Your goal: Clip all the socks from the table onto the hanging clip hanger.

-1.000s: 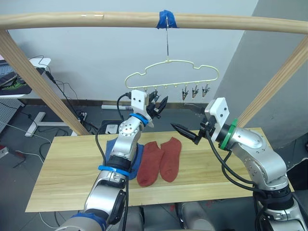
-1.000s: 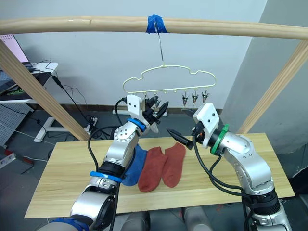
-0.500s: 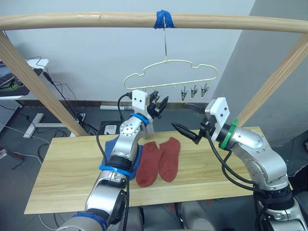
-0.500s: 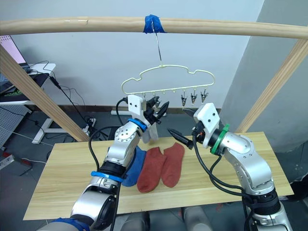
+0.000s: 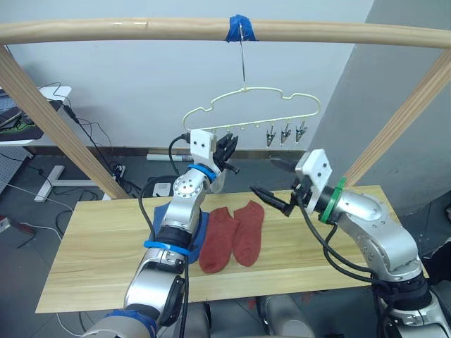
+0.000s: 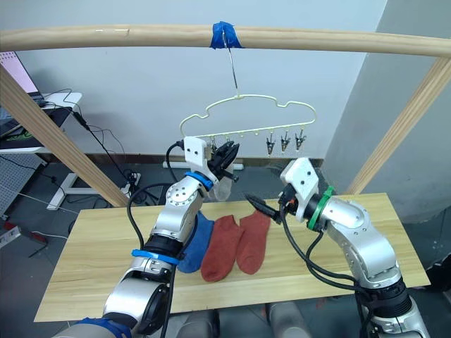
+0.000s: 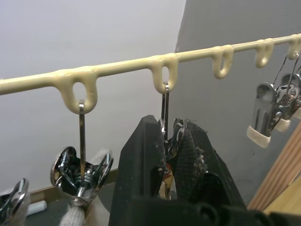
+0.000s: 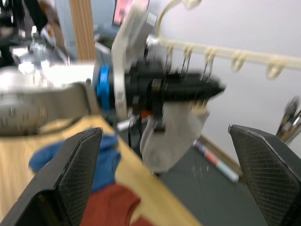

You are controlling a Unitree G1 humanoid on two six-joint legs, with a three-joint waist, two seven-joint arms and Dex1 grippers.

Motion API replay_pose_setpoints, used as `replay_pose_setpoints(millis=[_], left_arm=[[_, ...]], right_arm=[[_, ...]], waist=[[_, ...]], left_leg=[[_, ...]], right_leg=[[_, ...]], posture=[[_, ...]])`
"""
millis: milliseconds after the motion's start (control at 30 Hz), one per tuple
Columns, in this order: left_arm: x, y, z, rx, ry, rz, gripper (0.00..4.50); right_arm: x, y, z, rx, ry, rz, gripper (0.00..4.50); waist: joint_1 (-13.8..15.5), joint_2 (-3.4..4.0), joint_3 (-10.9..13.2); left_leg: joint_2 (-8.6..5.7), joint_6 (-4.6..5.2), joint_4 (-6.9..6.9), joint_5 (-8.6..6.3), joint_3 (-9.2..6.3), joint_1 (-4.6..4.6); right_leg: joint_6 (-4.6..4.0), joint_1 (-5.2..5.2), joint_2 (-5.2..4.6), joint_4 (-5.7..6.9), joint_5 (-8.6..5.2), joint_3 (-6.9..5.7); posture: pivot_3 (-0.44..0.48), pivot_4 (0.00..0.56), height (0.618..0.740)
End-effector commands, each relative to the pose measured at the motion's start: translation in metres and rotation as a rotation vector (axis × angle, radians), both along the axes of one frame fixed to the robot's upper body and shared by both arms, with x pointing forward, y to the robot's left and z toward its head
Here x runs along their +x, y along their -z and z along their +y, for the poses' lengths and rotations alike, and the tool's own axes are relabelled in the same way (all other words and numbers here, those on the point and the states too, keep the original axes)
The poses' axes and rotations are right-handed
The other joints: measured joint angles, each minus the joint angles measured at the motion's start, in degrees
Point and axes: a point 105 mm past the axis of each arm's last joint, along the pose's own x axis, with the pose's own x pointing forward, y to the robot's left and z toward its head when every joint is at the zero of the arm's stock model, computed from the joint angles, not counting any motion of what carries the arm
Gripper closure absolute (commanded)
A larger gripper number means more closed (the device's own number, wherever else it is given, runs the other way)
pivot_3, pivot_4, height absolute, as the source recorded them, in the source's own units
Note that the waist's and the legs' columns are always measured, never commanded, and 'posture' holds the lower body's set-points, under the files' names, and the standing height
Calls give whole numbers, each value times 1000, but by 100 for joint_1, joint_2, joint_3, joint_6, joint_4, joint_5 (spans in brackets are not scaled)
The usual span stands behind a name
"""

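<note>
The pale-yellow clip hanger (image 5: 246, 95) hangs by its hook from the top pole. My left gripper (image 5: 227, 146) is raised to its clip row and is shut on one metal clip (image 7: 165, 134). A light grey sock (image 8: 171, 134) hangs from the neighbouring clip (image 7: 81, 172), just below that gripper. My right gripper (image 5: 276, 182) hovers open beside it, over the table (image 5: 91, 246), holding nothing. Two rust-red socks (image 5: 218, 239) (image 5: 248, 231) lie side by side on the table. A blue sock (image 5: 202, 236) lies partly under my left arm.
A wooden frame surrounds the space: a top pole (image 5: 106, 28) with blue tape (image 5: 243, 28) at the hook, and slanted poles at left (image 5: 49, 113) and right (image 5: 402, 120). Three free clips (image 5: 285, 132) hang at the hanger's right end.
My left gripper has stayed at the clip row and its fingers have closed on a clip. My right gripper has shifted slightly left and lower.
</note>
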Motion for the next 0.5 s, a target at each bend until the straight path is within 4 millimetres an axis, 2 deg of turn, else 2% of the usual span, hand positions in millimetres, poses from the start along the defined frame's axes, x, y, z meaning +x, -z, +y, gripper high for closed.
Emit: replay_pose_setpoints(millis=[33, 100, 200, 267, 433, 500], left_arm=[[-6, -22, -2, -84, 57, 15, 4227], [-18, -19, 7, -153, 143, 180, 4227], [-32, -20, 18, -205, 210, 332, 4227], [-38, -22, 22, -244, 243, 401, 4227], [-45, -25, 32, -263, 256, 461, 4227], [-49, -25, 40, -289, 257, 503, 4227]], right_arm=[[7, 42, -3, -134, 34, 89, 0], [19, 89, 7, -225, 22, 167, 0], [27, 125, 15, -329, -19, 221, 0], [33, 136, 16, -339, -8, 255, 0], [44, 150, 18, -350, 6, 271, 0], [55, 151, 23, -344, 35, 267, 0]], waist=[[-1, 0, 1], [-49, -1, 3], [-131, 22, 36], [-135, 35, 50], [-120, 34, 50], [-98, 35, 50]], left_leg=[[0, 0, 0, 0, 0, 0], [1, 0, 0, 0, 0, 2], [5, 2, 0, 1, 0, 11], [4, 3, 1, 2, -1, 11], [2, 3, 9, 3, -4, 9], [2, 3, 7, 3, -5, 10]], right_leg=[[0, 0, 0, 1, 0, -1], [0, 1, 0, 3, 0, 0], [-1, -2, 4, 22, -1, 2], [-2, -3, 5, 30, -1, 1], [0, 1, 4, 26, 0, 0], [0, 2, 4, 25, 0, -1]], posture=[[-154, 178, 740], [-138, 184, 740], [-122, 185, 740], [-107, 185, 740], [-97, 184, 740], [-70, 185, 740]])
